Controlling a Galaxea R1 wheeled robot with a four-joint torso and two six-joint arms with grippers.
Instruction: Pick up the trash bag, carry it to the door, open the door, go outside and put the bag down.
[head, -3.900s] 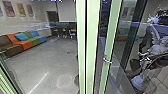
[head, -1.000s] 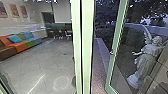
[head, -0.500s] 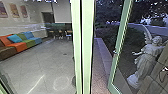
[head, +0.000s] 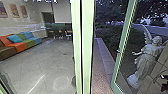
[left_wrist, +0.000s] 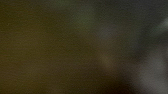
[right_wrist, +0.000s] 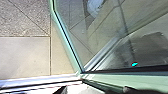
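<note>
Gap beside the uprights, glass to its right

Your free lane lies between the paired pale-green metal uprights (head: 87, 47) and the open, green-framed glass door (head: 125, 37), over speckled paving (head: 100, 83). Uprights block your middle; door frame and pane bound the right. Beyond the lane, a low pale stone ledge (head: 103, 55) and dark leafy shrubs (head: 112, 37) stand in your way.

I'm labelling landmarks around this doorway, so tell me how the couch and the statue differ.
Colour: the couch is sectioned in brown, orange, green and blue, while the statue is pale all over.
Shape: the couch is long and low; the statue is an upright figure with a wing and an outstretched arm.
Setting: the couch lies along a wall, whereas the statue stands near dark greenery.
</note>
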